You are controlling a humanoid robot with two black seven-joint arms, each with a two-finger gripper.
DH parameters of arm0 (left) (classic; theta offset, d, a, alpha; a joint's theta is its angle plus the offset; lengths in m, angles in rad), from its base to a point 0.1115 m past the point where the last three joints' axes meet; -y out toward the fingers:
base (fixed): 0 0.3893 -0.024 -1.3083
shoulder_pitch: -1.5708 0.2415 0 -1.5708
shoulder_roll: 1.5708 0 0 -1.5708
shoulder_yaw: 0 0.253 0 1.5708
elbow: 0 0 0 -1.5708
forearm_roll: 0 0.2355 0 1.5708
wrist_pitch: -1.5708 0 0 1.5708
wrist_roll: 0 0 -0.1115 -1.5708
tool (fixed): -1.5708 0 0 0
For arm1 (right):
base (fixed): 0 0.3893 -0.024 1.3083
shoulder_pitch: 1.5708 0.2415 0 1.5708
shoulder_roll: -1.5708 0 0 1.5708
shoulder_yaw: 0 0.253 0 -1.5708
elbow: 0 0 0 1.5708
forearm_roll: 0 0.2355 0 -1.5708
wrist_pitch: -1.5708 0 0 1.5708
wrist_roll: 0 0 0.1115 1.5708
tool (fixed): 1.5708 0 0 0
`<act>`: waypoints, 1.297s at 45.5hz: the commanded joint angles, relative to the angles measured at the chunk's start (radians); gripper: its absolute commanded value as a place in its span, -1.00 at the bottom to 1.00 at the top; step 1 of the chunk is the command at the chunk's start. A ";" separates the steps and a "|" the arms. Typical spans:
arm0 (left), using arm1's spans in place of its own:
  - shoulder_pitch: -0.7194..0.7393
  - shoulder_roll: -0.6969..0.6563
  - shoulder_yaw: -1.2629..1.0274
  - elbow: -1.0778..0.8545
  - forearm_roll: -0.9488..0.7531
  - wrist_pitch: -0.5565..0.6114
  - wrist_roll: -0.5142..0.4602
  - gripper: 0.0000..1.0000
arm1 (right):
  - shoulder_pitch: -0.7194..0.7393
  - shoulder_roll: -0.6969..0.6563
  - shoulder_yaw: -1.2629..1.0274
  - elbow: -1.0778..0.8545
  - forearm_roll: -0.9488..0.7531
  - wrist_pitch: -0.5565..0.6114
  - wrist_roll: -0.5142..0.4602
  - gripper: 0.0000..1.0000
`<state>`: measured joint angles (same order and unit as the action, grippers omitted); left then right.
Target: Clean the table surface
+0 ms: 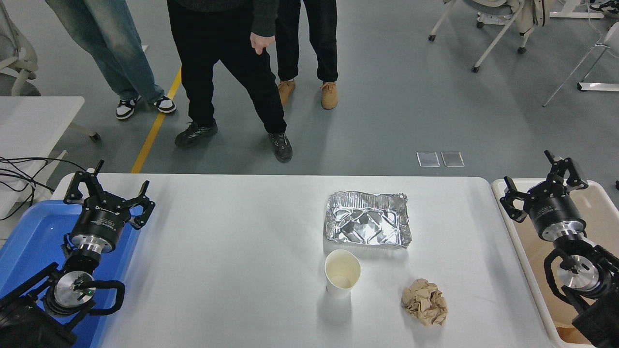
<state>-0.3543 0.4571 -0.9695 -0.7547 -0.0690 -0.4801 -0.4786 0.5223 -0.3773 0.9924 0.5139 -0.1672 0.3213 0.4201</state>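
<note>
1. Across centre view: table surface (232, 251), bearing foil tray (367, 226), paper cup (342, 273), crumpled paper (424, 302) toward right.
2. Over blue bin (29, 241), left gripper (109, 193), fingers spread, empty.
3. Over beige bin (602, 212), right gripper (544, 186), fingers spread, empty.

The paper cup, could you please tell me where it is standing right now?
In the head view, the paper cup stands upright right of centre on the table surface, just before the foil tray and left of the crumpled paper.

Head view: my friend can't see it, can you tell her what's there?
A white table holds a foil tray, paper cup and crumpled brown paper. Open left gripper is over a blue bin, open right gripper over a beige one.
</note>
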 commanded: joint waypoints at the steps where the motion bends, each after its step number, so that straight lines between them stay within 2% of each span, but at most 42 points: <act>1: 0.000 0.000 -0.002 0.000 -0.002 0.000 -0.003 0.98 | 0.001 0.000 -0.001 0.000 0.000 -0.001 0.005 0.99; 8: 0.000 -0.011 0.000 0.002 -0.003 0.000 -0.055 0.98 | 0.001 0.000 -0.001 0.000 0.000 -0.001 0.003 0.99; 59: 0.000 -0.011 0.000 0.005 -0.005 0.000 -0.055 0.98 | -0.002 -0.011 0.000 -0.003 0.000 -0.004 0.003 0.99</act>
<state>-0.3543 0.4463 -0.9695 -0.7502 -0.0736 -0.4801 -0.5337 0.5169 -0.3858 0.9922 0.5114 -0.1672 0.3202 0.4235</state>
